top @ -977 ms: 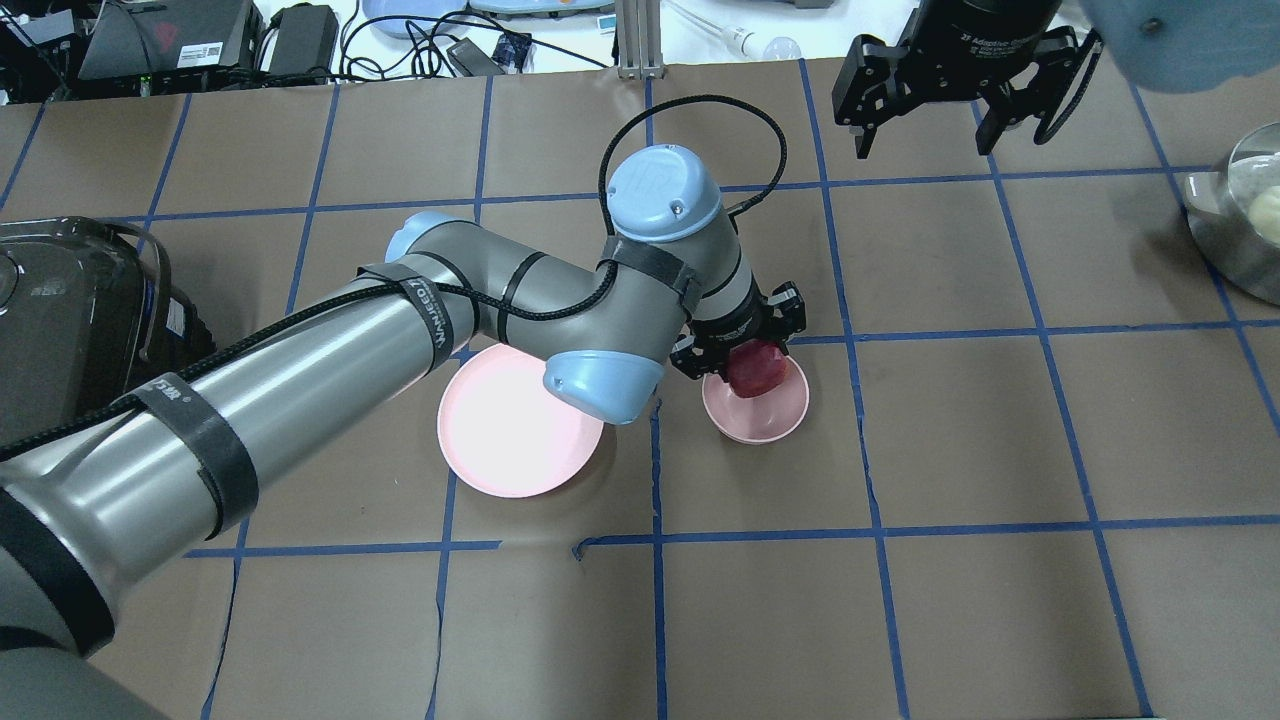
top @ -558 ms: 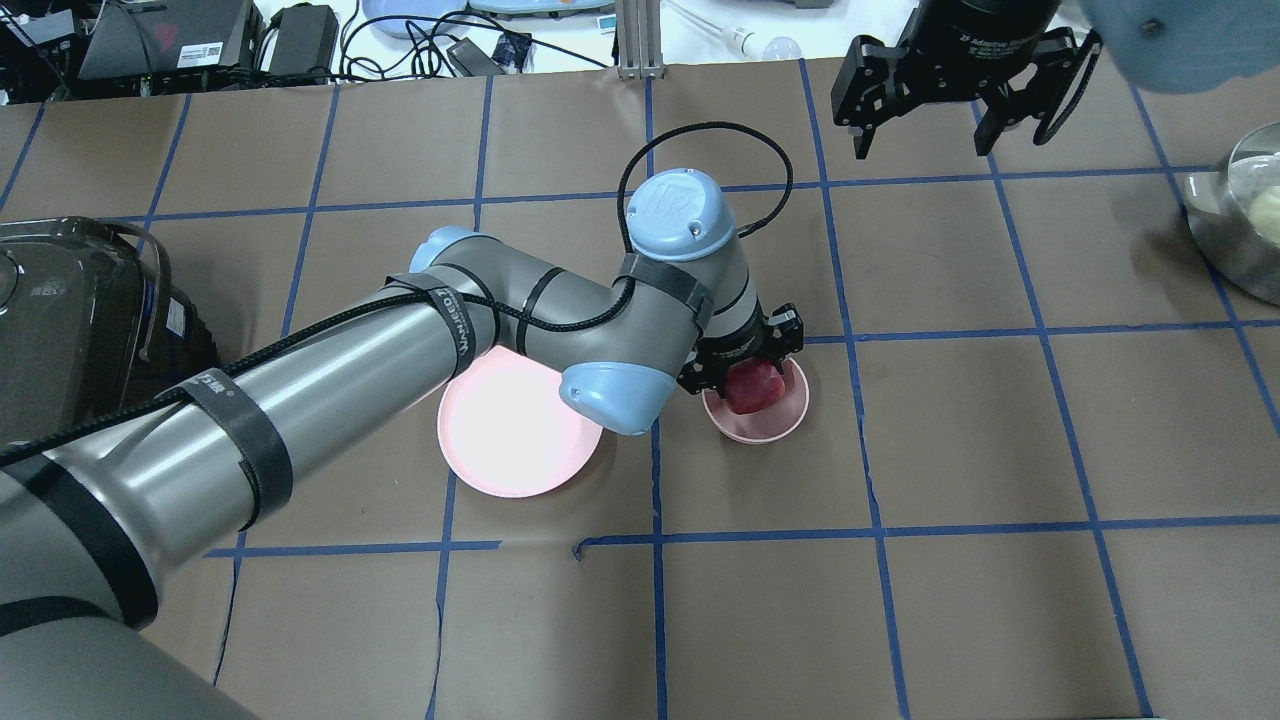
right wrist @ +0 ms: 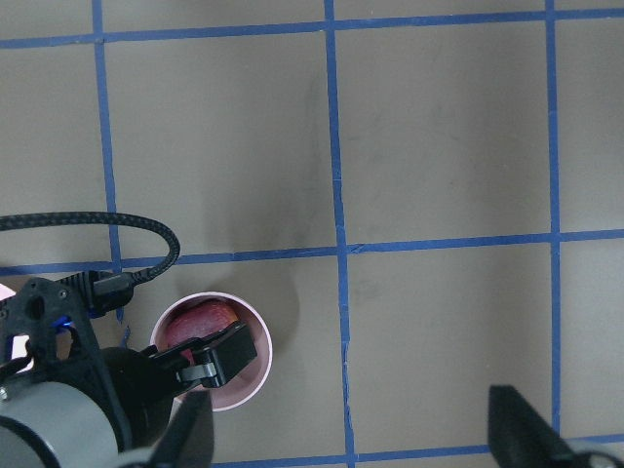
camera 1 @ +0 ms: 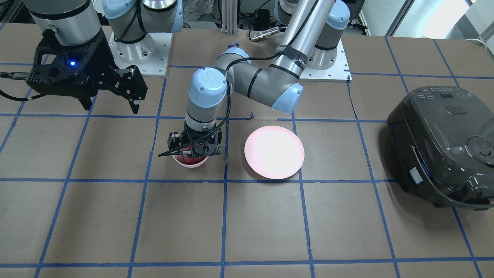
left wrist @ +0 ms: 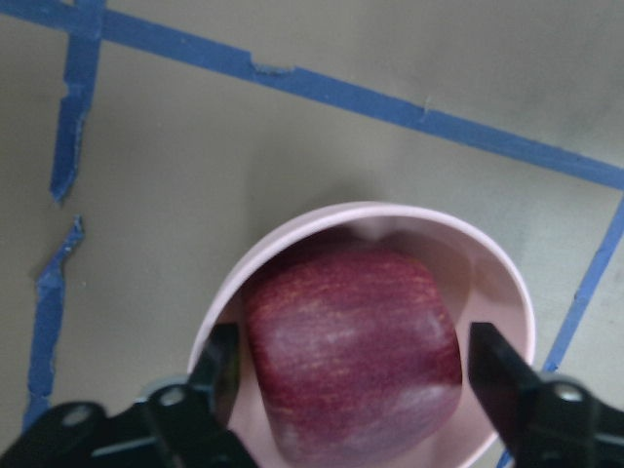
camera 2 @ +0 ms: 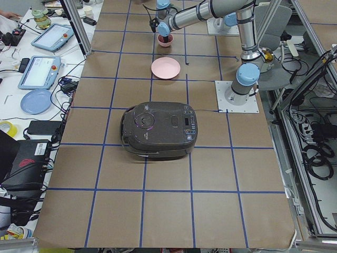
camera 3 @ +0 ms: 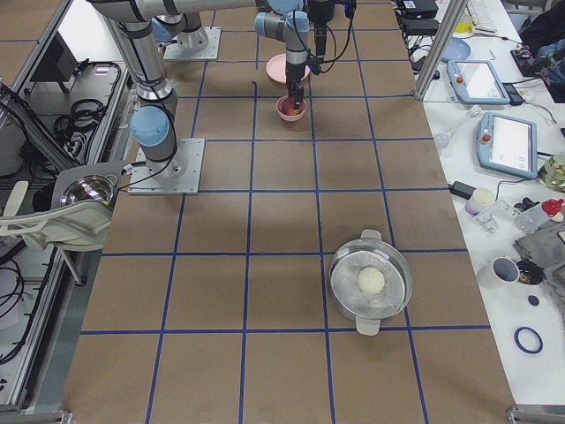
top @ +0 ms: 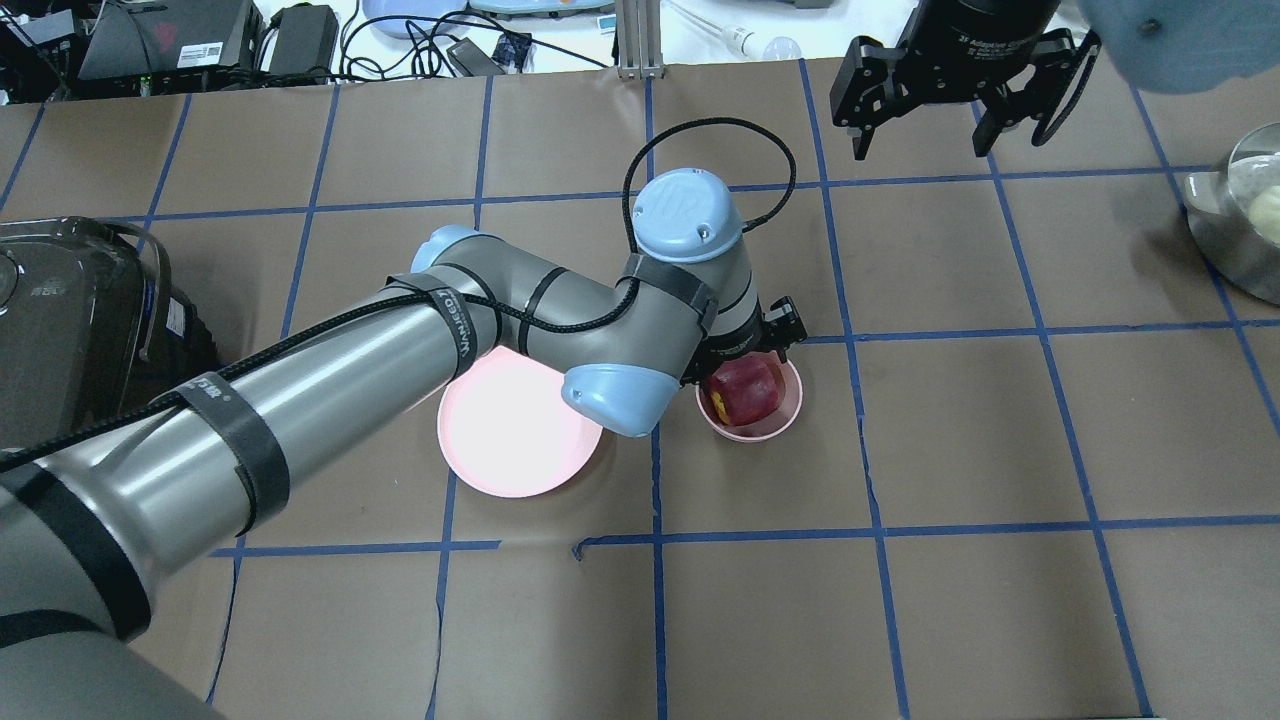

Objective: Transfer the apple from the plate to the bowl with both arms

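As the left end effector [left wrist: 353,375] gapes empty, blocky dark-red apple [top: 745,388] fills bowl [top: 762,432]

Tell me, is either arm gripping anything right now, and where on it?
Nothing, it seems. The apple sits in the bowl; the fingers of the left gripper flank it with a gap. The right gripper hangs open and empty.

Small dark red apple [top: 745,388] is sitting inside the small, deep pale pink bowl [top: 772,428] on the brown-paper counter [top: 1000,450]. Wide, shallow pale pink plate [top: 510,440] is lying just beside the bowl, on the robot's left of it, not touching. Left arm's black two-finger pincer [left wrist: 356,375] is hanging directly over the bowl, one finger flanking each side of the apple. Right arm's black pincer [camera 1: 110,102] is hovering above the counter, well apart on the robot's right. Black rice cooker [top: 80,320] is standing at the robot's left end, round steel pot [camera 3: 371,281] at the right end.
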Action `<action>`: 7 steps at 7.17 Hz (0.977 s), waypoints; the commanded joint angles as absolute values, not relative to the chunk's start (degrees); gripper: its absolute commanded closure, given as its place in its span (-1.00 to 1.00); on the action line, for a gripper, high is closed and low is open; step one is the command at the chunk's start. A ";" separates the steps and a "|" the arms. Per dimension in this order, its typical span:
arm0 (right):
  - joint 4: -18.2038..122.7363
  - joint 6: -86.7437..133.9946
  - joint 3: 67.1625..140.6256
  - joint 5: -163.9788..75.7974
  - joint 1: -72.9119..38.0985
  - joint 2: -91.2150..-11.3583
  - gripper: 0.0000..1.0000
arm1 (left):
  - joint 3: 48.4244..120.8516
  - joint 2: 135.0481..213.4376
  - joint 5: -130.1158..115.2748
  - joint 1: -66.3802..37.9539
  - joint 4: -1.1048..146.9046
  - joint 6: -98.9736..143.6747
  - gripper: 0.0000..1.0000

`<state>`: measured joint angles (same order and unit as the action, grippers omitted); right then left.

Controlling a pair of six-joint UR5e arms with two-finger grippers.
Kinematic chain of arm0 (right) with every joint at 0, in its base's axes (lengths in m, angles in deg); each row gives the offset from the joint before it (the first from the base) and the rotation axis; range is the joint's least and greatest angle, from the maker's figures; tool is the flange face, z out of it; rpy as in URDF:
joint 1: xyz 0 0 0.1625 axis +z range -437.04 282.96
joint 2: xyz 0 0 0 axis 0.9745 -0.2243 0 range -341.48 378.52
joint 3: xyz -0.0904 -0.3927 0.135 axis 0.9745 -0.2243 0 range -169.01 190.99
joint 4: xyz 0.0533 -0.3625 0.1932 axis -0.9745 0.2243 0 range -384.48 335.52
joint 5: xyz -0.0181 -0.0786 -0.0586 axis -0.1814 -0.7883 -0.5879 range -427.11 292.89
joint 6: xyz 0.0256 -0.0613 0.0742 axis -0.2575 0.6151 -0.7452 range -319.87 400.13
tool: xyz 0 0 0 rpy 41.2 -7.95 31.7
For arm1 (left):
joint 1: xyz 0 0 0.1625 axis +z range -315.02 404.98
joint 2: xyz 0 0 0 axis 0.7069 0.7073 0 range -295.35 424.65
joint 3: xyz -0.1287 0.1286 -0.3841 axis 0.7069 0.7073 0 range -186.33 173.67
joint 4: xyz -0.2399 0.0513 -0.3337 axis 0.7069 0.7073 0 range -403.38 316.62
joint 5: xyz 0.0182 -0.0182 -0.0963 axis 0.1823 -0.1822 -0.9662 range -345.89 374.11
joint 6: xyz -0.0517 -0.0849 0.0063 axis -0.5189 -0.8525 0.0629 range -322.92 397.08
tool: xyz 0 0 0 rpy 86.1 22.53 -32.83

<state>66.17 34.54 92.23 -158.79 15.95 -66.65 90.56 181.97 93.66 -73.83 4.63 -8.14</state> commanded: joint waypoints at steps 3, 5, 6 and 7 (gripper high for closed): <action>66.13 34.50 92.20 -158.87 15.95 -66.65 -1.00 | 91.14 170.86 94.44 -65.09 16.58 9.56 -1.00; 66.13 34.50 92.20 -158.87 15.95 -66.65 -1.00 | 90.53 163.39 98.66 -57.63 27.34 27.26 -1.00; 66.13 34.50 92.20 -158.87 15.95 -66.65 -1.00 | 90.26 160.39 101.80 -53.93 28.50 35.85 -1.00; 66.13 34.50 92.20 -158.87 15.95 -66.56 -1.00 | 89.22 157.93 103.22 -50.07 31.73 39.51 -1.00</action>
